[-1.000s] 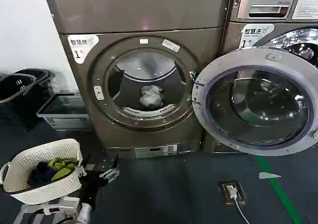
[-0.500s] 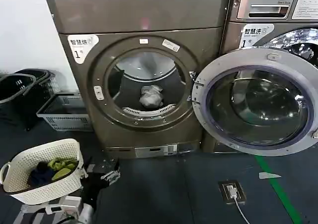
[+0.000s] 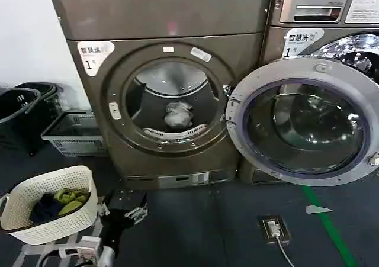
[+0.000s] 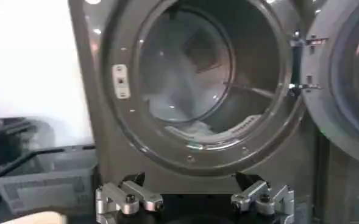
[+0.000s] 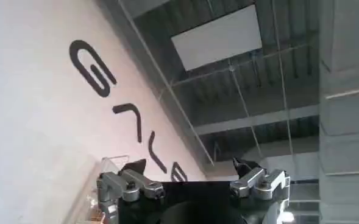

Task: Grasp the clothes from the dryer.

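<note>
**Bronze dryer open, laundry inside, left gripper low in front**

Bronze-brown metal covers the dryer [image 3: 163, 83], which stands against the white wall with its round drum mouth facing the robot. Its grey-rimmed glass door [image 3: 302, 122] is swung fully open to the right, covering the lower front of the neighbouring LG machine [image 3: 323, 18]. A white sticker [image 3: 95, 52] with a "1" sits on the dryer's upper left front.

A pale, crumpled bundle of clothes [image 3: 177, 114] lies on the drum floor, near the middle of the opening and set back from the front lip. Nothing touches it.

The left gripper [image 3: 125, 205] hangs low above the dark floor, in front of the dryer's lower left corner and well apart from the drum. In the left wrist view the left gripper [image 4: 194, 198] points at the drum mouth, its fingers [image 4: 127, 198] spread wide and holding nothing. The clothes [image 4: 188, 126] show there as a pale patch on the drum floor.

The right gripper [image 5: 191, 182] points up towards a ceiling and a lettered wall, its fingers [image 5: 127, 185] spread apart and empty.

Beside the left gripper, at lower left, a white basket [image 3: 44, 228] holds green and dark garments [image 3: 59, 200]. A grey crate [image 3: 74, 134] and a black basket [image 3: 21, 107] stand by the wall to the dryer's left.
</note>
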Available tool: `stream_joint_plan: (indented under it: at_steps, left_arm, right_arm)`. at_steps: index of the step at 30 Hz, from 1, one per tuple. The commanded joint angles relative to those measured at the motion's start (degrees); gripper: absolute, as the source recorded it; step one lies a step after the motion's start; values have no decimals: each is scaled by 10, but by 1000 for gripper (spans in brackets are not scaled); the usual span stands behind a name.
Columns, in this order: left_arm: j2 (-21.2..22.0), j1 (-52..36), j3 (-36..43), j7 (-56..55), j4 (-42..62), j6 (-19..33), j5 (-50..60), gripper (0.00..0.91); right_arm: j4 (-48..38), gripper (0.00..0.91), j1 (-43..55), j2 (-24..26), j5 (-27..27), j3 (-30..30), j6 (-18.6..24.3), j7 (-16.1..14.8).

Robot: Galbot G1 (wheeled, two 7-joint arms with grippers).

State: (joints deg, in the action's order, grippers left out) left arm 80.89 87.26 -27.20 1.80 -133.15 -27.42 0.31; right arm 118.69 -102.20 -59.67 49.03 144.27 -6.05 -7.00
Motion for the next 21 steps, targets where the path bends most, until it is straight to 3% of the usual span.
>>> stream_joint_plan:
  at_steps: [1,21]
  left_arm:
    - [-6,2,6,3,-4,-4,-2,907]
    - [2,-9,-4,3,-9,-2,-5,907]
  right_arm:
    - [4,907,-1,2,2,-7,2,0]
    - [-8,907,9,10,2,-7,3,-3]
